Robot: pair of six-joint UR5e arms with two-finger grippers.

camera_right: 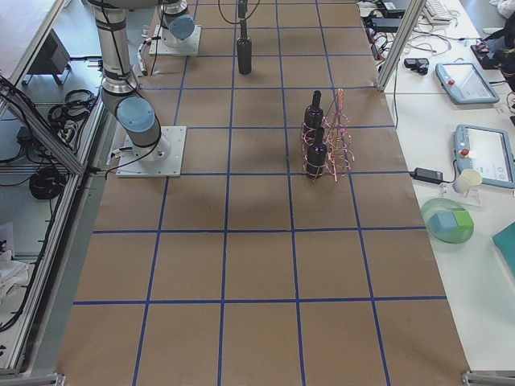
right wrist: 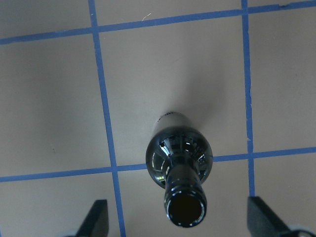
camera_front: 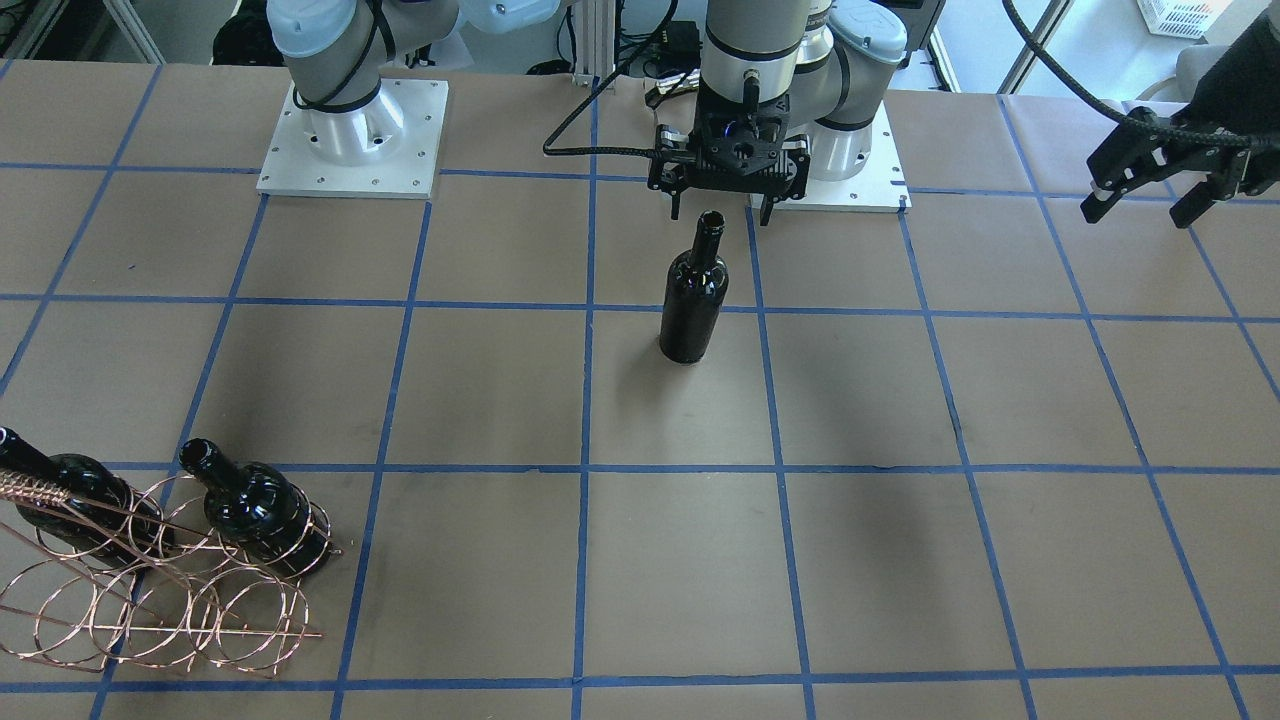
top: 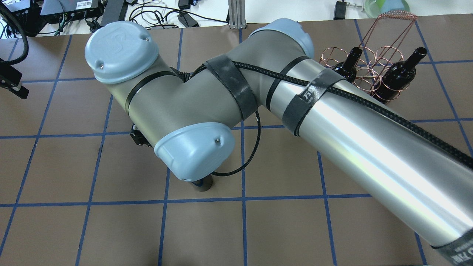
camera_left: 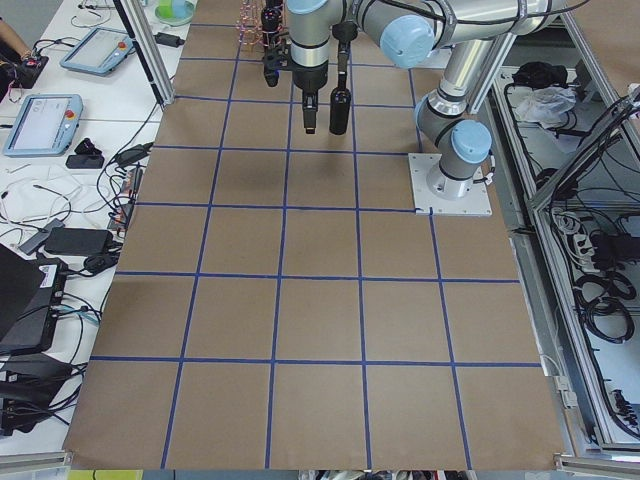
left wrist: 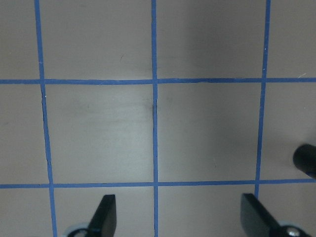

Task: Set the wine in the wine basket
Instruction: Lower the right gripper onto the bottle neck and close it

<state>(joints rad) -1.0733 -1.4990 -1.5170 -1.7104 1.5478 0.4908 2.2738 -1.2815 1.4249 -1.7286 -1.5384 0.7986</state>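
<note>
My right pincer (camera_front: 721,212) hangs directly over the glossy near-black glass wine bottle (camera_front: 693,290), pointing down. Its fingers (right wrist: 96,219) are spread wide to either side of the lipped mouth and touch no glass. The bottle stands upright and alone on the brown paper-covered surface (camera_front: 480,400), near the middle and just beside a crossing of the blue tape lines (camera_front: 585,380).

My left pincer (camera_front: 1140,212) hovers well off to my left, gaping and holding nothing. Its wrist view shows only bare surface between the fingers (left wrist: 106,212).

The copper-coloured wire wine basket (camera_front: 160,590) sits on the surface far over on my right side, well apart from the lone bottle. Two more dark glass bottles (camera_front: 255,510) stand in its round rings, their necks rising beside the twisted wire handle (camera_front: 40,490).
</note>
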